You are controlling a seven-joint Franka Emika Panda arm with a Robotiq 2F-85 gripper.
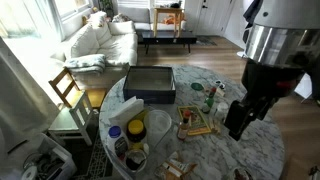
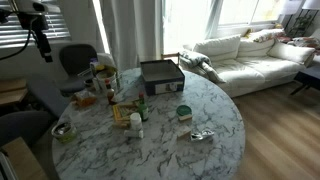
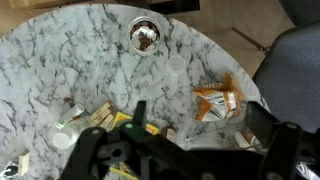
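Orange packet (image 3: 218, 102) by the edge, gripper (image 3: 185, 150) wide above

It lies flat on the marble table (image 3: 90, 60), close to the rim. Your gripper hangs over the clutter, jaws spread wide, holding nothing. Come down crooked and you could shove the packet off the rim or clip the green bottle (image 1: 211, 97). A yellow card lies some way from it; the clear plastic tub and black box (image 1: 150, 85) stand well apart.

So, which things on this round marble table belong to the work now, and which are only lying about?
In use: black robot gripper, open; small brown bottle nearest it.
Lying about: dark rectangular box; round clear plastic tub; green bottle.
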